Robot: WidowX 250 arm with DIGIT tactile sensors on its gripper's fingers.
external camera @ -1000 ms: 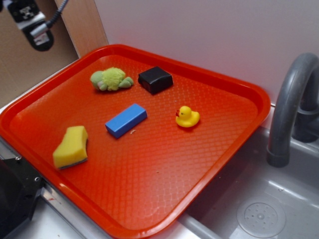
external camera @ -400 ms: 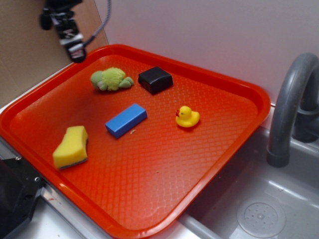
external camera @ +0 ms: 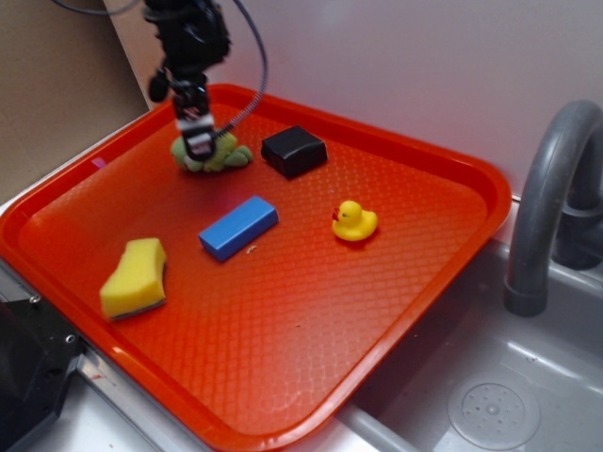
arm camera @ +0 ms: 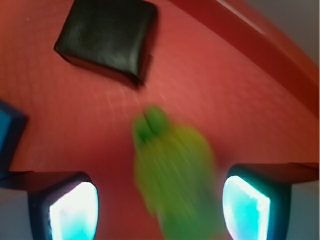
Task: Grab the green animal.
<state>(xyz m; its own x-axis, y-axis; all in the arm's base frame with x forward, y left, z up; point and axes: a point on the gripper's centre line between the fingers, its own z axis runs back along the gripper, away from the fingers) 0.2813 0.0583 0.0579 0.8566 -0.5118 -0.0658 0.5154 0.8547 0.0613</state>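
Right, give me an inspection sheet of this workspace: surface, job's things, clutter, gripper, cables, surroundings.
Surface: red tray with a textured floor, sitting beside a sink.
Job's things: green animal lies near the tray's far edge, blurred in the wrist view, between the two fingers.
Clutter: black block next to the animal; blue block mid-tray; yellow duck; yellow sponge near the front left.
Gripper: gripper is above the animal, jaws open on either side of it, not closed.
Cables: black cable loops off the arm.
Surroundings: grey faucet, sink drain, white wall behind.
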